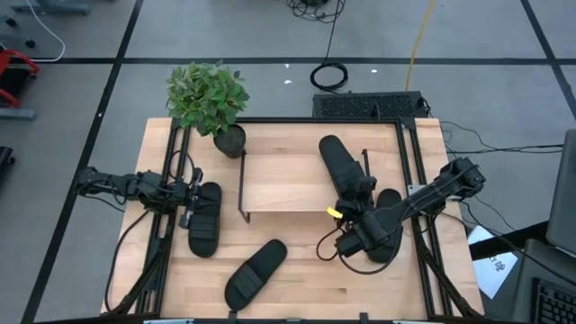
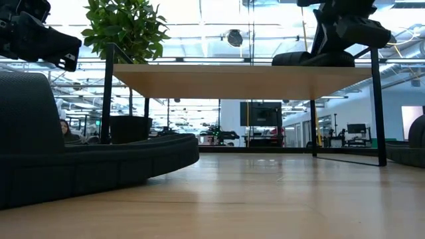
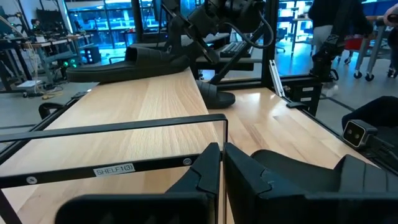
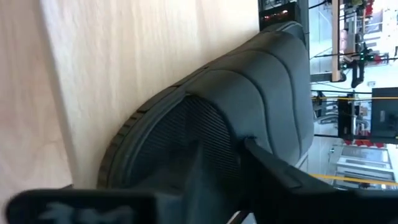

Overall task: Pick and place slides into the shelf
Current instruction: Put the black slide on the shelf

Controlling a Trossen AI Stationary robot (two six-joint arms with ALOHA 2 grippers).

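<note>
One black slide (image 1: 337,162) lies sole-down along the right part of the light-wood shelf (image 1: 288,184). My right gripper (image 1: 358,200) is at that slide's near end and is opening to release it. A second slide (image 1: 389,229) rests on the table under the right arm. A third slide (image 1: 205,220) lies on the table left of the shelf. My left gripper (image 1: 192,205) hovers shut over the third slide's left edge, raised above the table in the low view (image 2: 56,50). The fourth slide (image 1: 255,273) lies slanted near the table's near edge. My right gripper is letting go of the shelf slide at its strap (image 4: 267,93), coming from the near side along the slide. One finger (image 4: 280,180) lies on the strap's outer face. The other shows over the lined footbed at the strap's opening. The sole rests flat on the shelf board (image 4: 124,62).
A potted plant (image 1: 209,94) stands at the shelf's far left corner. Black rails (image 1: 166,180) run along both sides of the table. The shelf's left half (image 1: 270,175) is bare wood. Its black wire leg frame (image 3: 124,134) stands close in front of the left gripper.
</note>
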